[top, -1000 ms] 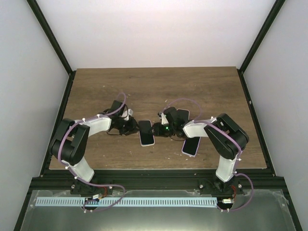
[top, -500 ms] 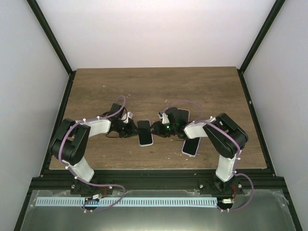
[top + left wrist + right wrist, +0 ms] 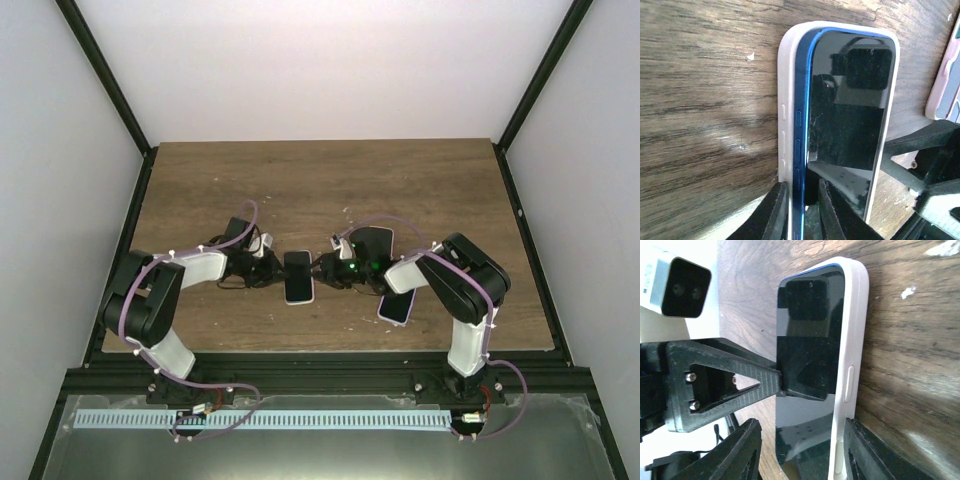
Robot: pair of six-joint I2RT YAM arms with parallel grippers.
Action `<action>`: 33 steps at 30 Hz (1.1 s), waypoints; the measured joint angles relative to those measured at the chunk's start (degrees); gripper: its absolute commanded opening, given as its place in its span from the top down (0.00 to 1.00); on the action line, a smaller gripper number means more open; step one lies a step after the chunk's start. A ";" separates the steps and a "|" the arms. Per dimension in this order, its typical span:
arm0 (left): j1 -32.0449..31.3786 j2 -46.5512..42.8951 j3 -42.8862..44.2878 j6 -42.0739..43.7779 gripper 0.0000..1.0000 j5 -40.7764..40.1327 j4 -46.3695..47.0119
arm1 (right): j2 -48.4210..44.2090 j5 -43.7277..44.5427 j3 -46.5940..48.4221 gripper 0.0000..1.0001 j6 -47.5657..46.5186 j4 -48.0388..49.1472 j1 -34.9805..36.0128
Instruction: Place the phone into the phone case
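Between left claw (image 3: 271,272) and right claw (image 3: 323,268): phone (image 3: 298,270) partly in phone case (image 3: 784,90).

My counter (image 3: 300,180) is a dark, wood-grained board, evenly lit, closed in by plain white walls (image 3: 320,60) behind and on both sides. Black frame posts (image 3: 105,75) climb the corners, and a grey metal shelf (image 3: 320,445) lies along my near edge.

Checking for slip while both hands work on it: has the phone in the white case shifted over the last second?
Yes: the phone has slid slightly left, away from the pale-rimmed device lying still to its right.
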 measured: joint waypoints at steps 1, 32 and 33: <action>0.00 0.00 0.00 0.00 0.77 -0.04 -0.02 | 0.00 -0.24 -0.22 0.54 0.39 0.76 -0.02; 0.00 -1.14 -2.62 0.22 0.85 3.45 2.99 | 0.07 -2.38 -1.20 0.53 3.85 7.85 1.25; 0.22 -1.11 -2.84 -0.04 0.82 3.63 3.21 | -0.98 -0.81 -0.52 0.55 2.12 4.35 1.25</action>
